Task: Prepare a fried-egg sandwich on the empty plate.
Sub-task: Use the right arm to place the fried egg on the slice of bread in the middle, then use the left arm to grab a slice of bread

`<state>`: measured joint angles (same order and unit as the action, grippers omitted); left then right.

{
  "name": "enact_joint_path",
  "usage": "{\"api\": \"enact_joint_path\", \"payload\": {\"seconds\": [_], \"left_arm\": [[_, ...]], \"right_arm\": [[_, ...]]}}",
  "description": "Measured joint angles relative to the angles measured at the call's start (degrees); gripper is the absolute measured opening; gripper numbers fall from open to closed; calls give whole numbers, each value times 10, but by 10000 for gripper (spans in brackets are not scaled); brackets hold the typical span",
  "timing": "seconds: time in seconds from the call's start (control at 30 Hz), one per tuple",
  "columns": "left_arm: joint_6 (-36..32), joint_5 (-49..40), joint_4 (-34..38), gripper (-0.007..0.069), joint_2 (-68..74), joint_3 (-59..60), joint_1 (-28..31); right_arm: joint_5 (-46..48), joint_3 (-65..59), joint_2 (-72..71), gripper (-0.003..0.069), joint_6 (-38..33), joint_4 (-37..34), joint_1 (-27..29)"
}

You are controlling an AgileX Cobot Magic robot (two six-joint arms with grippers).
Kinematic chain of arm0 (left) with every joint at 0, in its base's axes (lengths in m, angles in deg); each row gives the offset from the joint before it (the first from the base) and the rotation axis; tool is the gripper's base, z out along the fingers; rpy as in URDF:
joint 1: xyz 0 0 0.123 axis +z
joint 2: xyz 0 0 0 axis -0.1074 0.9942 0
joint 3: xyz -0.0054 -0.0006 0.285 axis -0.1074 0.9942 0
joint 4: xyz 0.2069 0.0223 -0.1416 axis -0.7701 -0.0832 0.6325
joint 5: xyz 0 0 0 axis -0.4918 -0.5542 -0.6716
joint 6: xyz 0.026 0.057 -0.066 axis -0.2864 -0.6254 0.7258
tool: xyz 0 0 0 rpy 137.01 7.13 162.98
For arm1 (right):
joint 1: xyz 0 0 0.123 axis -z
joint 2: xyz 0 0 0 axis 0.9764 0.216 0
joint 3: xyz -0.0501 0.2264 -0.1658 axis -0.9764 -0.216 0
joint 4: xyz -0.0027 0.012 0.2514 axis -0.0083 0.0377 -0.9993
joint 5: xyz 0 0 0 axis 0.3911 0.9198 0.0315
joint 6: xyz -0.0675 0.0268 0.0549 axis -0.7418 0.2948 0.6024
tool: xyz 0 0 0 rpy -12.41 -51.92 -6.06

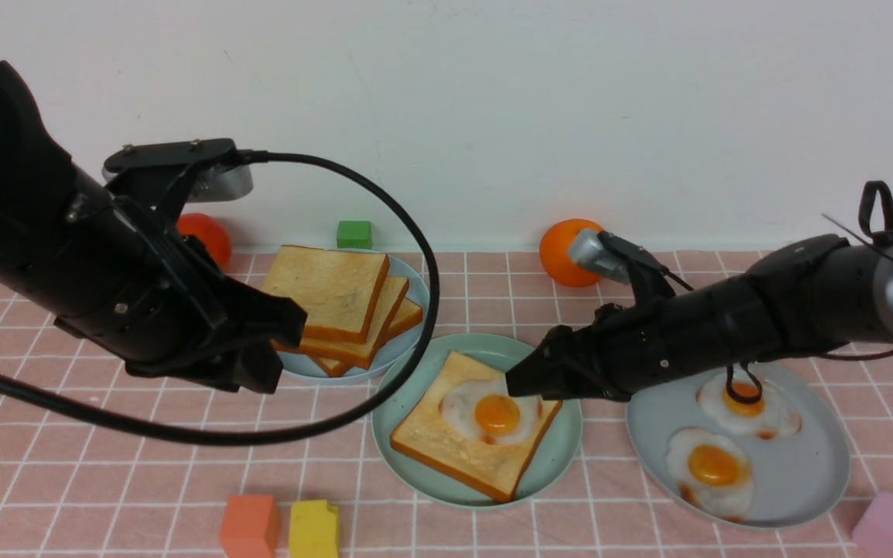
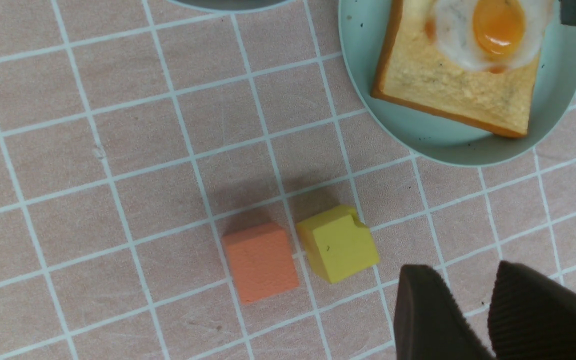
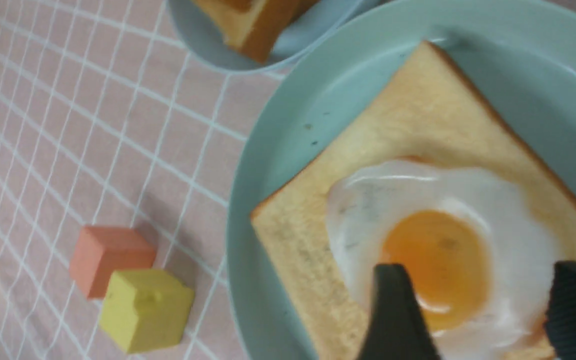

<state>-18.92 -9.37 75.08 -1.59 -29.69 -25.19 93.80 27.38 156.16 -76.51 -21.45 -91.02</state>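
Status: mint-green plate (image 1: 563, 457) sits lower centre of the front view on the table (image 1: 144, 480). One toast slice (image 1: 446, 449) lies flat on it. A fried egg (image 1: 493, 412) is on the toast, toward its upper right corner, yolk up and uncovered.

Right hand (image 1: 520, 381) reaches in from the right of frame, tip right at the egg's right edge, low over the plate. Right wrist view: hand (image 3: 478, 272) is spread, fingers (image 3: 398, 315) either side of the yolk. Can't tell if they touch the white.

Left hand (image 1: 272, 353) hangs centre left, in front of the toast stack (image 1: 334, 298) on the pale blue plate (image 1: 384, 358), well apart from the egg. Left wrist view: its fingers (image 2: 433, 315) are only narrowly parted with nothing between them, over bare table near the orange block (image 2: 262, 261) and yellow block (image 2: 338, 243).

Two more eggs (image 1: 714, 467) lie on the blue-grey plate (image 1: 818, 473), lower right.
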Motion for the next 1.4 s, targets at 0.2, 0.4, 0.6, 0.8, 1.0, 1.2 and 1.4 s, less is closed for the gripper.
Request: {"api": "enact_joint_path", "payload": {"seconds": [0.2,0.4,0.6,0.8,1.0,1.2,1.4], "left_arm": [[46,31,-25,240,0,0,5],[79,80,-22,240,16,-3,82],[7,79,94,256,85,-23,177],[-125,78,221,380,209,-95,221],[-170,49,229,437,334,-211,223],[-181,36,225,431,425,-296,223],[-187,44,238,368,457,-320,223]], "right_arm": [[26,30,-88,480,110,139,0],[95,79,-175,480,379,410,-5],[103,37,-250,480,456,479,-33],[95,-50,-304,480,421,445,-97],[104,-61,-313,480,407,430,-124],[116,-61,-327,480,406,429,-125],[126,-61,-335,481,406,429,-125]]}}
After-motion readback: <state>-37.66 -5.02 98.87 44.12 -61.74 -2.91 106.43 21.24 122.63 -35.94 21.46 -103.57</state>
